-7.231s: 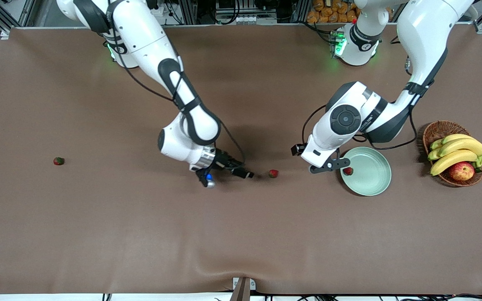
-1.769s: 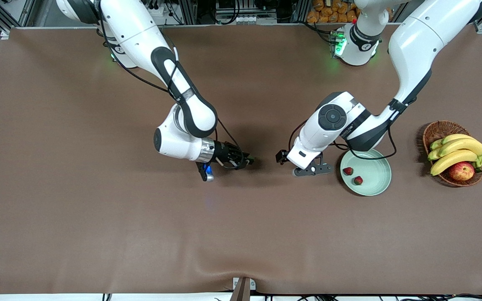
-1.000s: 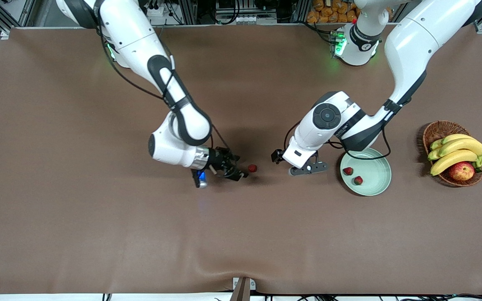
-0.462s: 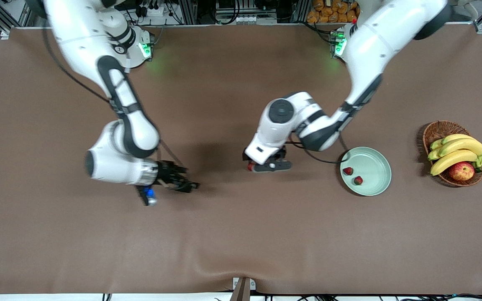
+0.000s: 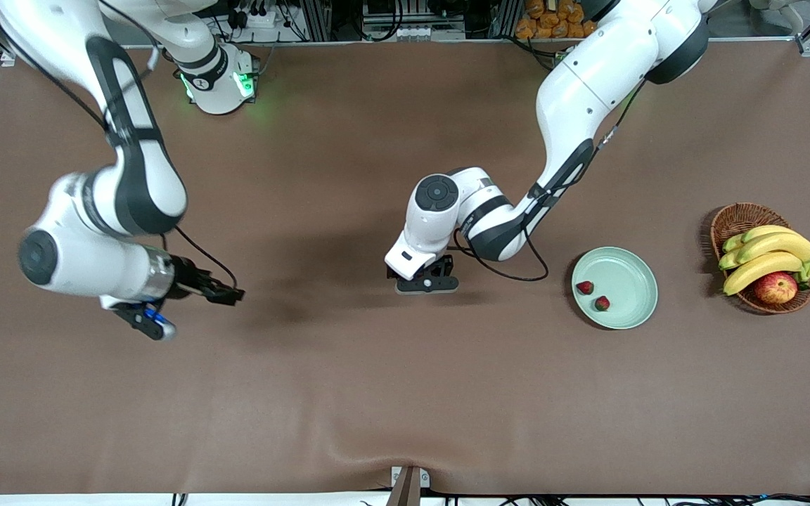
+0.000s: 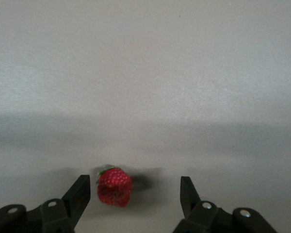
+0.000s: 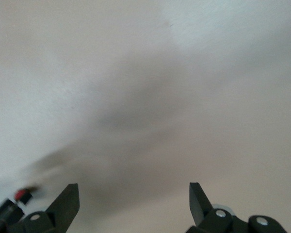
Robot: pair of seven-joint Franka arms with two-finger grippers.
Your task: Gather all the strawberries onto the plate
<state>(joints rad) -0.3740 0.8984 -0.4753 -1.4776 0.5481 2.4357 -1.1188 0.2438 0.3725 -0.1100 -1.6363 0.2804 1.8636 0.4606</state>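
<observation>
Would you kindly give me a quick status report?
Left gripper open, low around the third strawberry on the table. Right gripper open, empty. Two strawberries in the plate. Nothing in the way.

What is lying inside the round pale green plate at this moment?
Two small dark-red strawberries lie in the round pale mint-green plate, near its edge toward the right arm's end. Nothing covers the plate; the rest is bare.

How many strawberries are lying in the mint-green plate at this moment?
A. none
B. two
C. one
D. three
B. Two strawberries lie in the plate; the third strawberry sits on the table between the open fingers of the left gripper.
</observation>
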